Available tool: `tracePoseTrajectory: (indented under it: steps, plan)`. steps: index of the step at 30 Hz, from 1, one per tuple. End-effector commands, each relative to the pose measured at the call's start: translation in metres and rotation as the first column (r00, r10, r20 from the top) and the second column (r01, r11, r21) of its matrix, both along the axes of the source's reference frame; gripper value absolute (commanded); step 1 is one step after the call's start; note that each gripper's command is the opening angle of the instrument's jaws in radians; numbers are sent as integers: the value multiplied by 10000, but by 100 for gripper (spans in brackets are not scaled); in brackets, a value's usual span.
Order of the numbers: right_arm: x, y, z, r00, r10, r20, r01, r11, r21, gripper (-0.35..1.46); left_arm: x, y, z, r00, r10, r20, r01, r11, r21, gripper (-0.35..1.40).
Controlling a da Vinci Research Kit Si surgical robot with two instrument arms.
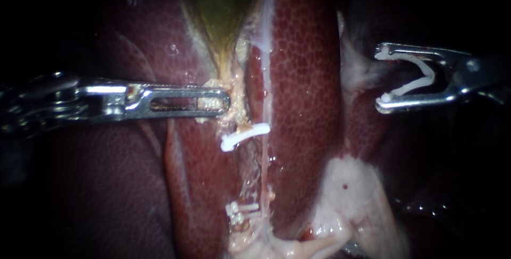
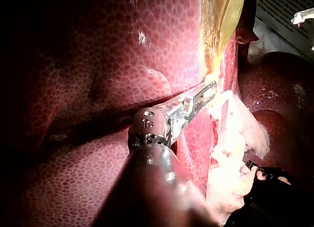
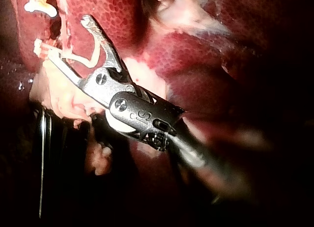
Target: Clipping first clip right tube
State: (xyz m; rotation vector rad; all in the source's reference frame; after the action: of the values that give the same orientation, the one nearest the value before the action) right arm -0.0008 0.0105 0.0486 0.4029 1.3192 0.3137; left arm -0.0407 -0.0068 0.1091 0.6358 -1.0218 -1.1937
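Observation:
My left instrument [image 1: 226, 99] comes in level from the left, its jaws shut on yellowish tissue at the narrow end of the green gallbladder [image 1: 223, 3]; the left wrist view shows the same grip [image 2: 211, 87]. My right instrument [image 1: 382, 76] hangs off to the right over pale tissue, away from the tubes. Its jaws stand wide apart with an open white clip [image 1: 420, 78] seated against both. A thin pale tube [image 1: 264, 158] runs down between the liver lobes. One white clip [image 1: 245, 135] sits across the tissue just left of it, and two more clips lie lower down.
Dark red liver [image 1: 303, 94] flanks the cleft on both sides. Pale fatty tissue [image 1: 356, 195] spreads at the lower right. In the right wrist view the loaded clip [image 3: 93, 60] and jaws [image 3: 64, 35] sit over whitish tissue [image 3: 59, 97].

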Motion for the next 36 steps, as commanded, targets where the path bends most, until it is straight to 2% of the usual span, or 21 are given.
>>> tracePoseTrajectory:
  steps: [1, 8, 9, 14, 18, 22, 28, 36]
  plan:
    - [0, 0, 0, 10000, -1, -3, 1, 10000, 0, 60, 0, 0, 0, 10000, 6, 4, -6, 10000, -3, -35]
    - [0, 0, 0, 10000, 2, -3, -2, 10000, 1, 60, 8, 2, -4, 10000, 53, 41, -53, 10000, 29, -35]
    - [1, 0, 0, 10000, 4, -3, -4, 10000, 1, 60, 12, 5, -7, 9999, 102, 83, -103, 9999, 63, -35]
    - [2, 0, 0, 10000, 14, -6, -14, 10000, 3, 60, 36, 20, -26, 10000, -71, -69, 72, 9999, 104, -35]
    - [2, -1, 0, 10000, 16, -9, -16, 10000, 3, 60, 59, 34, -46, 9992, -391, -10, 391, 9992, 89, -35]
    - [3, 0, 0, 10000, 20, -10, -20, 10000, 4, 60, 74, 43, -65, 9981, -610, 64, 610, 9981, 44, -35]
    - [3, -1, 0, 10000, 20, -12, -20, 10000, 3, 60, 80, 46, -87, 9975, -686, 162, 688, 9976, -85, -35]
    - [5, -2, 0, 10000, 29, -21, -29, 10000, 0, 60, 81, 43, -91, 9971, -729, 202, 731, 9973, -96, -35]
